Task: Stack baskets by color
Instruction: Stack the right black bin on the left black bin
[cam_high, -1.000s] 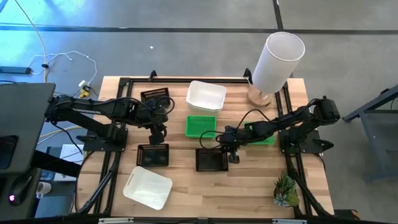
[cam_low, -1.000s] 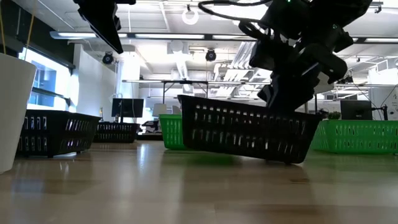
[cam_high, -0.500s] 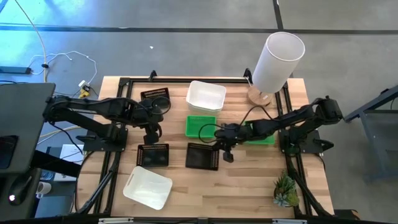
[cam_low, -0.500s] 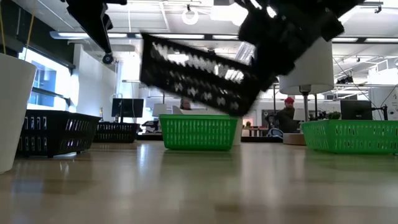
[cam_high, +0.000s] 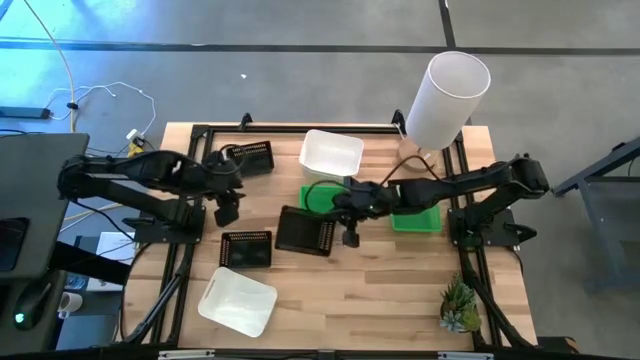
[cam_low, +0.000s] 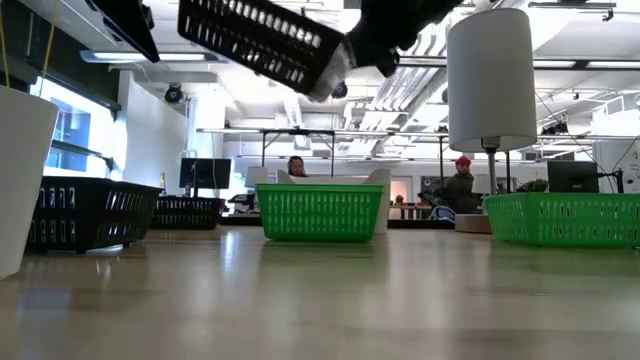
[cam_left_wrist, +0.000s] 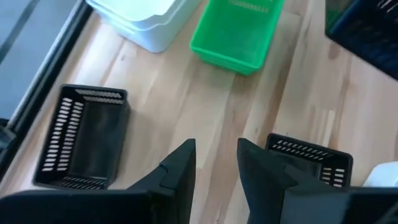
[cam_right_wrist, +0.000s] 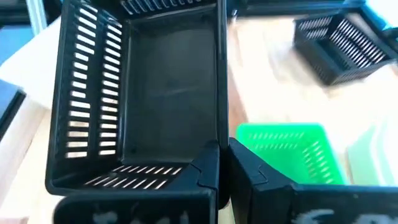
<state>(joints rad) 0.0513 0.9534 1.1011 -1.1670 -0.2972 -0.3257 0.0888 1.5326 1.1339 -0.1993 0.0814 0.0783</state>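
Black slotted plastic basket (cam_high: 306, 232), on the wood a second ago, now lifted clear and tilted, pinched by one wall in right gripper (cam_high: 349, 236), just beside second black basket (cam_high: 246, 249) resting on wooden table (cam_high: 380, 290). Probably about to be set down there. Left gripper (cam_high: 226, 212) hovering nearby, fingers half parted, holding nothing.

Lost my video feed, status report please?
Right gripper shut on black basket, lifted clear of table, tilted. Left gripper empty, hovering between two other black baskets. Nothing in the way.
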